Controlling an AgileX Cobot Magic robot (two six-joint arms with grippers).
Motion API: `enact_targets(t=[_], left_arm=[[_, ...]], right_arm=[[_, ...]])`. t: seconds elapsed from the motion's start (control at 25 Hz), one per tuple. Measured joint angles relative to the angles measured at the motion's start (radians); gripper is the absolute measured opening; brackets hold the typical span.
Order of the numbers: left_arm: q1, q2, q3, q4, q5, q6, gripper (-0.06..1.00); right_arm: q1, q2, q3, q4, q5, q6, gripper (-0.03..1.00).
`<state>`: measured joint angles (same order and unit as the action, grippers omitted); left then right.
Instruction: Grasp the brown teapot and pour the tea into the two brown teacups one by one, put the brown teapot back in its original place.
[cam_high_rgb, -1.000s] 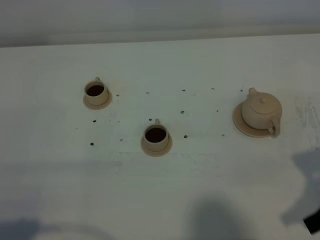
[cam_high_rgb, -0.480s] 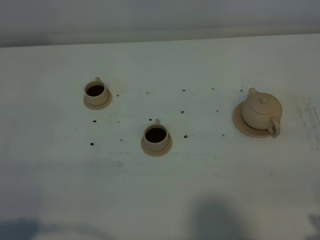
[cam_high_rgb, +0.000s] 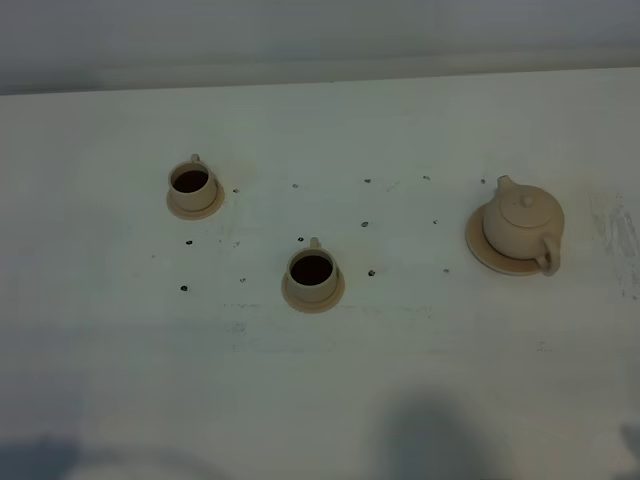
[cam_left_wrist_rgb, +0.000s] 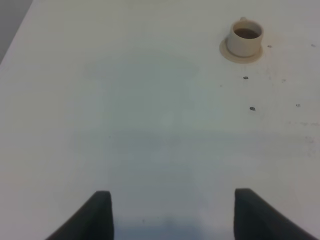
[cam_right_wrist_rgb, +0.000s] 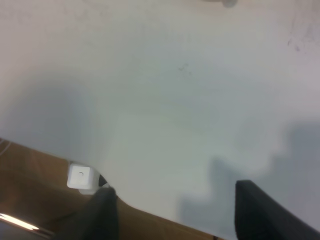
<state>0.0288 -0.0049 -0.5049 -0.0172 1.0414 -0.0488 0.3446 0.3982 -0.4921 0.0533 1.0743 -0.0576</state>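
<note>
The brown teapot (cam_high_rgb: 522, 222) stands upright on its wide saucer, the original place (cam_high_rgb: 487, 256), at the right of the table. Both brown teacups rest on their small saucers with dark tea inside: one at the far left (cam_high_rgb: 192, 185), one nearer the middle (cam_high_rgb: 312, 272). The left wrist view shows a teacup (cam_left_wrist_rgb: 245, 38) far ahead of my left gripper (cam_left_wrist_rgb: 172, 215), which is open and empty over bare table. My right gripper (cam_right_wrist_rgb: 175, 212) is open and empty above the table's near edge. Neither gripper appears in the exterior high view.
Small dark specks (cam_high_rgb: 370, 272) dot the white table (cam_high_rgb: 420, 360) between the cups and the teapot. In the right wrist view the table's edge runs diagonally, with brown floor and a small white box (cam_right_wrist_rgb: 80, 177) beyond it.
The right arm's dark tip and most of its shadow have left the lower right corner of the exterior high view. Teapot and cups have not moved.
</note>
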Motion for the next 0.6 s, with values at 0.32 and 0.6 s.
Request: enact_targets(t=[0.32, 0.6], left_arm=[[0.000, 0.000, 0.000, 0.000, 0.000, 0.000, 0.52], [0.000, 0.000, 0.000, 0.000, 0.000, 0.000, 0.52]], right_arm=[[-0.035, 0.000, 0.000, -0.016, -0.001, 0.018, 0.53], [-0.263, -0.014, 0.000, -0.020, -0.002, 0.021, 0.53]])
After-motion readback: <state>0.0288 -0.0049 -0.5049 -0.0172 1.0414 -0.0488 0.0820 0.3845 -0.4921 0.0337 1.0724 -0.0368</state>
